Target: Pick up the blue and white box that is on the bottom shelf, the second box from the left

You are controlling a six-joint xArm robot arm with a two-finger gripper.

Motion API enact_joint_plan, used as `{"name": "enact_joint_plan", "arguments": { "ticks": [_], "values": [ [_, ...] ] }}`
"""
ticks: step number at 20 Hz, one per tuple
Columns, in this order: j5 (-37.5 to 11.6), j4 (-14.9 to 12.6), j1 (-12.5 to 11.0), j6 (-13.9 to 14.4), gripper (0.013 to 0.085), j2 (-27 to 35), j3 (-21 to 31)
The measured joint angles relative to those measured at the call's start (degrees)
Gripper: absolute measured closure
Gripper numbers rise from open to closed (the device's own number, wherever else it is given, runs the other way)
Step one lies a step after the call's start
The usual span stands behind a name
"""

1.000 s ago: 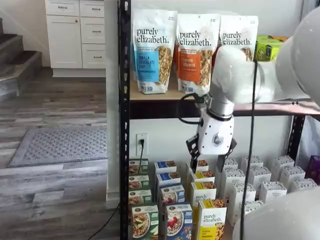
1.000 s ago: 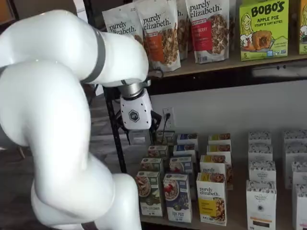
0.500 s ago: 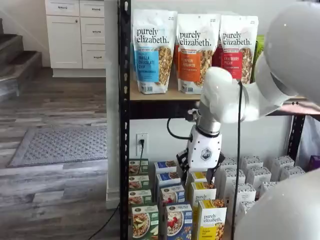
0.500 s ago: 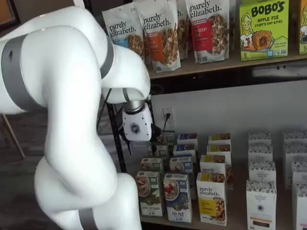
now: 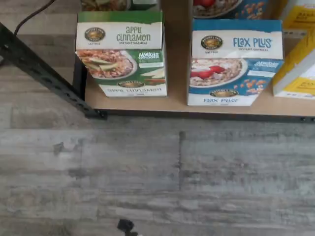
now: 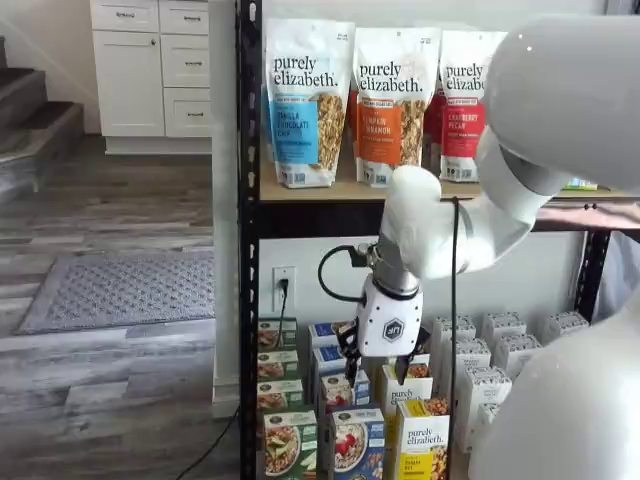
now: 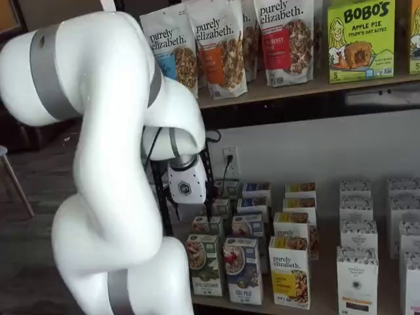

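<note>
- Since a second ago my arm has swung left in one shelf view and come lower in both. The gripper (image 6: 376, 372) now hangs over the floor in front of the bottom shelf (image 5: 172, 109).
- I can see a gap between its two black fingers in a shelf view, so the gripper is wide and holds nothing.
- On the left, in the wrist view, a black metal post (image 5: 44, 73) slants down to the shelf corner. It is close to my way in and I could bump it.
- Next comes the green-trimmed box (image 5: 121, 54), the apple cinnamon one. It looks a lot like my box. I think this is the big risk: if I come down too far left, I grab the wrong one.
- Then comes the blue and white box (image 5: 235, 63), marked Flax Plus, with a bowl and red berries on it. It stands upright at the front edge of the shelf, just beside the green one, with a small gap between them. It also shows at the front in both shelf views (image 6: 356, 443).
- Right of it is the yellow box (image 5: 298, 69), very near. A finger could catch it and push it over.
- More boxes stand close behind the front row, so a hard push could knock them back.
- Up above, bags of granola (image 6: 305, 100) sit on the tan board, well clear.
- The gripper is in front of the boxes and not yet around mine, so I must go down and forward slowly.
</note>
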Motion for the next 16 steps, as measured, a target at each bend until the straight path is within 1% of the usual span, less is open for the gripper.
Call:
{"name": "enact_joint_plan", "arguments": {
  "ticks": [2,4,8,11,14,16],
  "values": [
    [-2.06,1.35,-0.14,-1.38,0.0130,2.28,-0.59],
    [-4.36,1.88,-0.72,-2.47,0.0130,5.03,-1.49],
    [-7.36,1.15,-2.53,-3.74,0.0130,9.95,-3.73],
    [-8.62,1.30,-3.86,-5.23,0.0130,12.81,-5.11],
    [-7.82,3.77,-4.99,-8.52,0.0130,15.10,-6.59],
    [-7.62,5.00,-5.60,-10.21,0.0130,16.52,-7.38]
  ]
}}
